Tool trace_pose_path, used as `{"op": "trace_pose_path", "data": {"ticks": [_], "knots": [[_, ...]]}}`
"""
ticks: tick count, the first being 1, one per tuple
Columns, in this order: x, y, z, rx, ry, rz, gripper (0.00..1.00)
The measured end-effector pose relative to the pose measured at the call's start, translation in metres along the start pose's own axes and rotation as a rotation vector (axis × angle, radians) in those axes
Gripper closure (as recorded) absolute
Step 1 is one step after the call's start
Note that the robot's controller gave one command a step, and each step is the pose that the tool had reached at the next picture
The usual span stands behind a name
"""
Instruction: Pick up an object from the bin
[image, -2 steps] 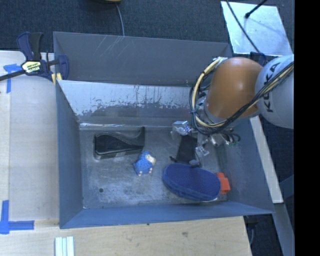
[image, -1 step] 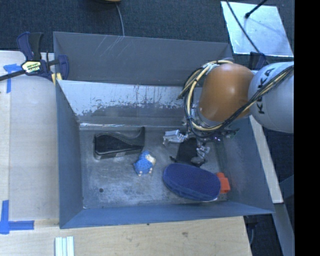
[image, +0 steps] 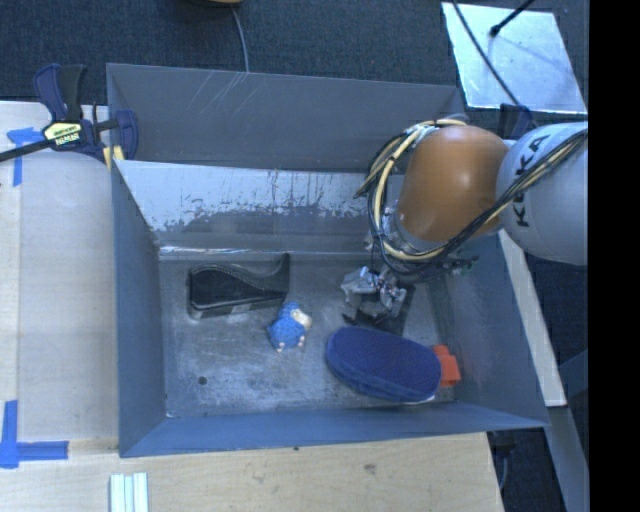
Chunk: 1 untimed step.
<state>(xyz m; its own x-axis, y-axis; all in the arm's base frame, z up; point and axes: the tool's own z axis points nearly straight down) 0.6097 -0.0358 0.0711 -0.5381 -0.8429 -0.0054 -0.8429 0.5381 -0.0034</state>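
The gripper hangs just behind the blue oval case, the nearest thing and so the likeliest pick; whether it is open cannot be told. A blue-white toy lies to the case's left.

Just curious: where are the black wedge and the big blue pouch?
Black wedge (image: 233, 290): camera view, its dark middle.
Big blue pouch (image: 383, 363): camera view, its rounded top.

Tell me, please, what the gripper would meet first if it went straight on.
Likely the bin floor just behind the dark blue oval pouch, though the gripper sits so near its far edge that depth is unclear.
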Motion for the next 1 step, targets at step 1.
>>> {"op": "trace_pose_path", "data": {"ticks": [1], "knots": [[0.0066, 0.0152, -0.1513, 0.007, -0.001, -0.038, 1.0]]}}
